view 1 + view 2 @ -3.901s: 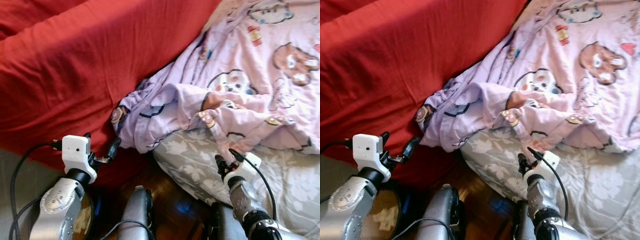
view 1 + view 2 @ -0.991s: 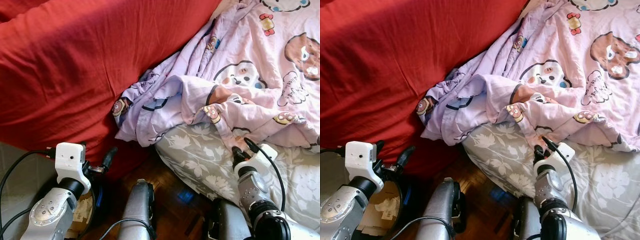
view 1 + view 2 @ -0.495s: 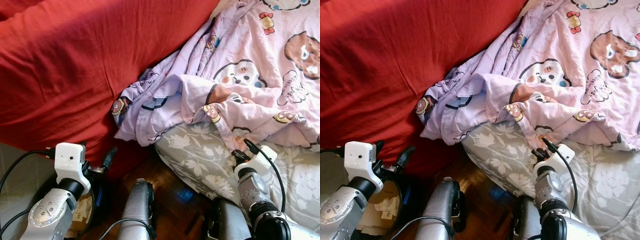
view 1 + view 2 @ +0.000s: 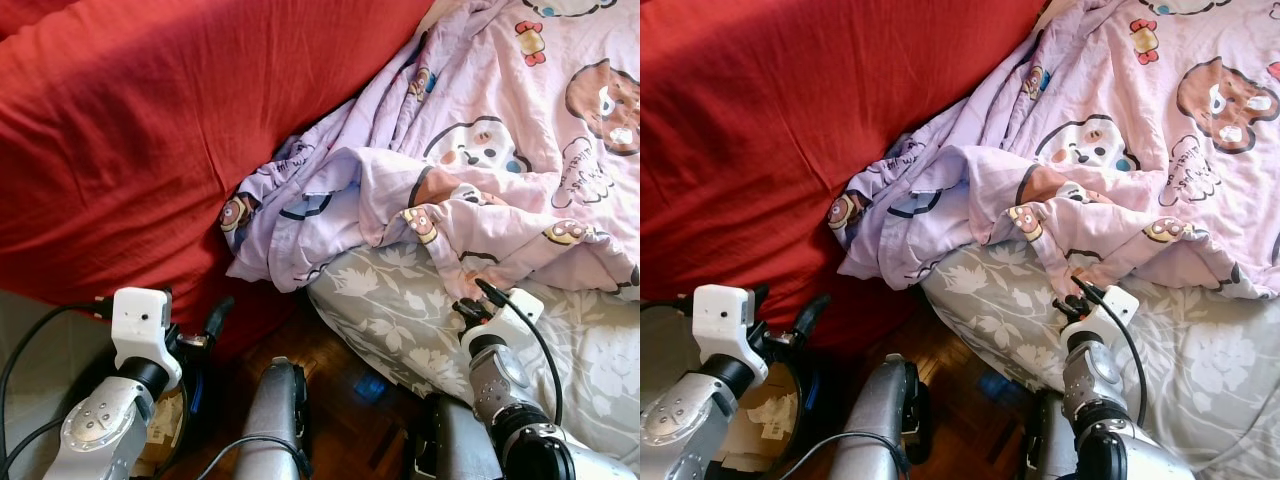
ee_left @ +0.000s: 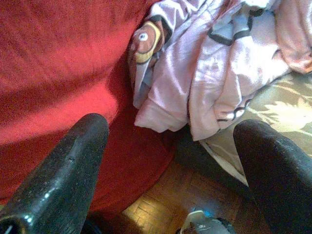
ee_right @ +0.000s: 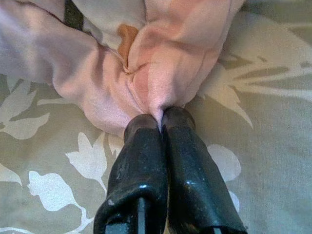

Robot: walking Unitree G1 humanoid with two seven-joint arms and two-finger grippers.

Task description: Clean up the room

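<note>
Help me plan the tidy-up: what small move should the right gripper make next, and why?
Probably draw back, pulling the pink blanket. The right gripper is shut on a pinched fold at its crumpled edge over the grey floral sheet; the left gripper is open.

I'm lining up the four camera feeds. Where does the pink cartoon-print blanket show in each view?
Left eye view: pink blanket fills the upper right.
Right eye view: upper right too.
Left wrist view: crumpled edge beyond the open left gripper.
Right wrist view: a fold pinched by the right gripper.
Shared landmark: grey floral sheet.
</note>
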